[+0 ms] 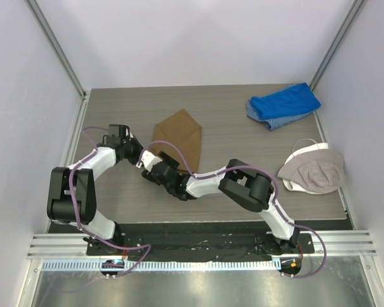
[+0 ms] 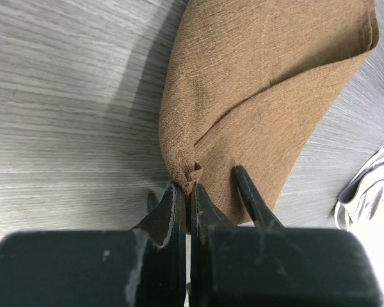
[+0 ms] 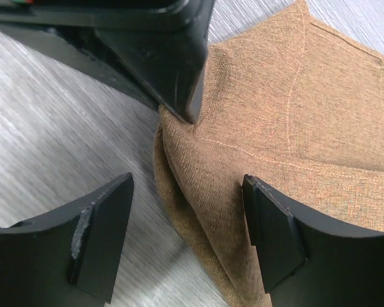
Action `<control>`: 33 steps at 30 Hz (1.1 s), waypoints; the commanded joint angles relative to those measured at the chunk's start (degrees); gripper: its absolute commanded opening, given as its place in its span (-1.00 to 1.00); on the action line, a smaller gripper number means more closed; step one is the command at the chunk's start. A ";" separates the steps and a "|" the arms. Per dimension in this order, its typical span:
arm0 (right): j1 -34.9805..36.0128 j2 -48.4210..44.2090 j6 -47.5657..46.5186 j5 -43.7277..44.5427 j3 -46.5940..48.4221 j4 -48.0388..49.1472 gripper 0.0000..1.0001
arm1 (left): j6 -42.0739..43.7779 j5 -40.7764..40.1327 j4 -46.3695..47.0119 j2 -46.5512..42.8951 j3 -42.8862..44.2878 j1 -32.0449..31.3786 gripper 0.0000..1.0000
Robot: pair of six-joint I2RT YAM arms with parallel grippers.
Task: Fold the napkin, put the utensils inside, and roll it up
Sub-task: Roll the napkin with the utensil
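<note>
The tan-brown napkin (image 1: 178, 135) lies folded at the middle of the table. My left gripper (image 1: 142, 157) is shut on its near-left corner, and the cloth bunches at the closed fingertips in the left wrist view (image 2: 191, 187). The napkin (image 2: 262, 83) stretches away from them. My right gripper (image 1: 153, 169) is open just beside the left one. In the right wrist view its jaws (image 3: 189, 224) straddle the napkin's folded edge (image 3: 288, 128) without closing on it. The left gripper's fingers (image 3: 179, 70) show above. The gold spoon is out of view.
A blue cloth (image 1: 283, 104) lies at the back right. A beige-and-white cap-like item (image 1: 312, 167) sits at the right edge. White walls and metal posts enclose the table (image 1: 115, 109). The two arms cross close together left of the table's centre.
</note>
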 commanded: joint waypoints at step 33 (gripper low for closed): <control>-1.75 -3.35 -9.10 2.00 -7.10 -3.18 -0.56 | 0.61 2.45 3.58 -1.69 -2.01 3.06 -0.75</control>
